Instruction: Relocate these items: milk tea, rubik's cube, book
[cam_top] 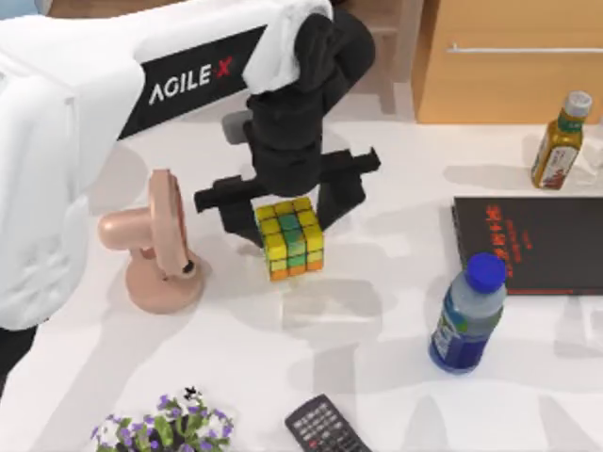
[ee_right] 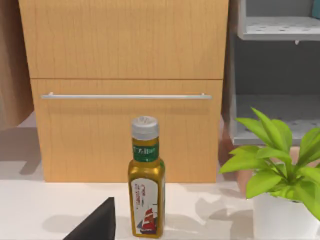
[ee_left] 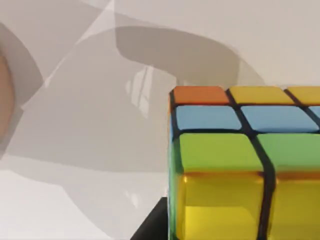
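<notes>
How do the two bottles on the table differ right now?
The blue-capped bottle is blue and rounded, standing nearer the front of the table beside the black book; the yellow-brown bottle is slimmer, with amber contents, standing behind the book near the wooden cabinet. The first has a bright blue cap; the second's cap looks pale over a green neck band. Both stand upright on the top view's right side.

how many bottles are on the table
2: a yellow-brown bottle at the table's far right, and a blue-capped bottle nearer the front, beside the black book. The arm may hide others.
</notes>
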Available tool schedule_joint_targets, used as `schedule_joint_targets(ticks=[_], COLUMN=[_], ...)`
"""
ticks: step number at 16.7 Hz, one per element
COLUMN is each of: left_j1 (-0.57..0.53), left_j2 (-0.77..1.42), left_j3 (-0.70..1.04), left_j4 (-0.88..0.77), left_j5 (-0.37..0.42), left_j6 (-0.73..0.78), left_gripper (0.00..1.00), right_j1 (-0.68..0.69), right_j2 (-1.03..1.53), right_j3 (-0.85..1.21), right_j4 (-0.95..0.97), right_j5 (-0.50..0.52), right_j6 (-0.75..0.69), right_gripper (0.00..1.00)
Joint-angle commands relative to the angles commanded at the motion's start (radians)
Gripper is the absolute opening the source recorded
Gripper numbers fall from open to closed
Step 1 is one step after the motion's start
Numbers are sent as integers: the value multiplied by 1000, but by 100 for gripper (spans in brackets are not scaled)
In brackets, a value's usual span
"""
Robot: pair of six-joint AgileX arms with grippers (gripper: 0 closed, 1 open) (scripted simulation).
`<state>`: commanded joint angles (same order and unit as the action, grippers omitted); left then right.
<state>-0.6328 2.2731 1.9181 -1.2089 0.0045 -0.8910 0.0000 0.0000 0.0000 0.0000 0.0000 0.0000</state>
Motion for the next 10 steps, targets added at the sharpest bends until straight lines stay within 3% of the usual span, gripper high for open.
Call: schedule_joint_targets(ticks=[6,10], left_j1=[3,56], left_j2=[-8,-153], left_j3=[5,7], left_j4=[-3,87], left_j5=[3,29], left_j6=[11,116], left_gripper=[0,0], right_j1=[0,0], right_j2=[0,0], right_j3=[0,0], right_j4=[0,0], right_j5=[0,0], right_j6=[0,0], right_gripper=[100,100])
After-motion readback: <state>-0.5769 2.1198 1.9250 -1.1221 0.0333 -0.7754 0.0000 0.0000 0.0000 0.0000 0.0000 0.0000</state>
